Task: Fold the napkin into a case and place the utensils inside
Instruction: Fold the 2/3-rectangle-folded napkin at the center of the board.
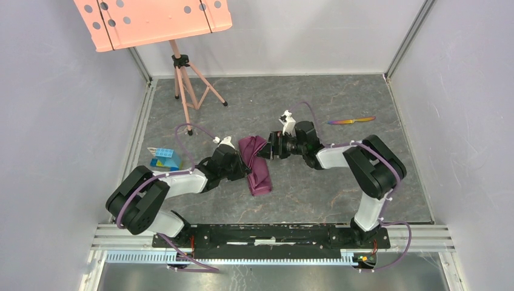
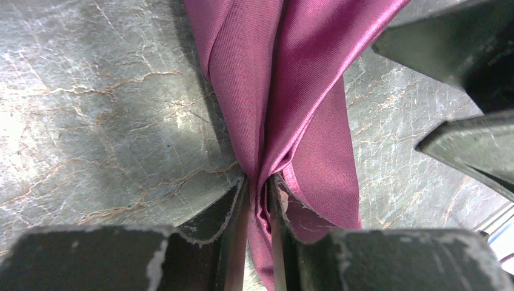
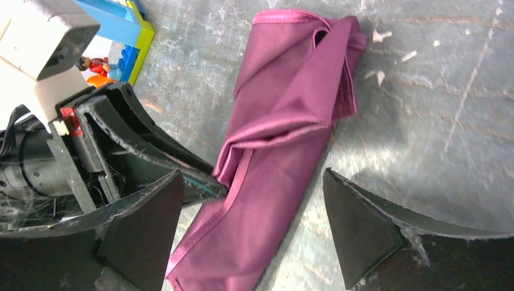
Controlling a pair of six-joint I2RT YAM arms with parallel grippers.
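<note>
napkin [image 1: 259,170]: 1 | knife [image 1: 351,120]: 1 | block toy [image 1: 165,159]: 1 | tripod stand [image 1: 182,70]: 1 | robot arms: 2, left arm [image 1: 182,180], right arm [image 1: 332,156]

Pale grey walls [image 1: 291,36]; dark marbled tabletop [image 1: 315,194] (rust veins); pink perforated stand [image 1: 151,21] on tripod [image 1: 182,85], far left.

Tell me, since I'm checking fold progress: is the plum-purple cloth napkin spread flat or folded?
Folded, loosely: the plum-purple cloth napkin forms a narrow, rumpled strip with layered edges, one fold pinched in the left claw.
</note>
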